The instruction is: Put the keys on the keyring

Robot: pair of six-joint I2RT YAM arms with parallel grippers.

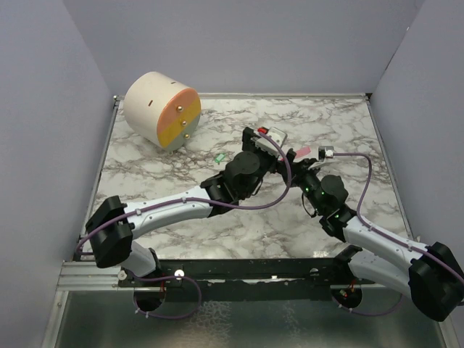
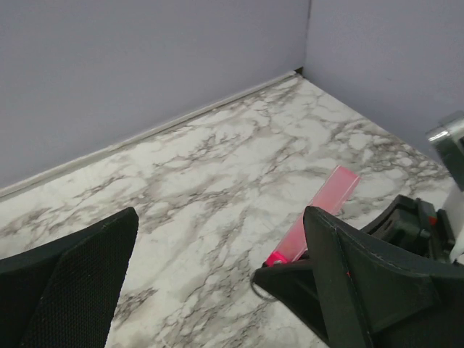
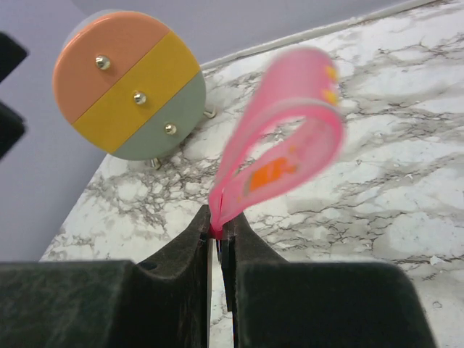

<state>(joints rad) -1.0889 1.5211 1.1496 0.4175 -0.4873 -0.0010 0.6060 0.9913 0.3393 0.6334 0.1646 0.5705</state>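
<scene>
The right gripper point(image 3: 220, 226) has its jaws pinched almost together on the root of the keyring point(image 3: 290, 138). The pink strip loops up and away from the fingertips and is blurred in the right wrist view, and I cannot make out the metal ring there. Seen from above, the strip sits at about 2 o'clock of the centre of the marble table point(image 1: 167, 181), well apart from the right wall and from the far edge. The left gripper point(image 2: 221, 225) stands spread wide with nothing between its fingers. The strip runs just behind the finger at 3 o'clock of its view; whether they touch I cannot tell. The green key point(image 1: 218, 156) lies flat on the marble at about 11 o'clock of centre, apart from both grippers. A drum point(image 1: 161, 110) lies on its side near the far-left corner at 10 o'clock, its three-coloured face turned toward the key. Bare marble separates drum and key, a wider stretch spreads from 7 to 9 o'clock toward the left edge, and more runs at 3 o'clock to the right edge.
</scene>
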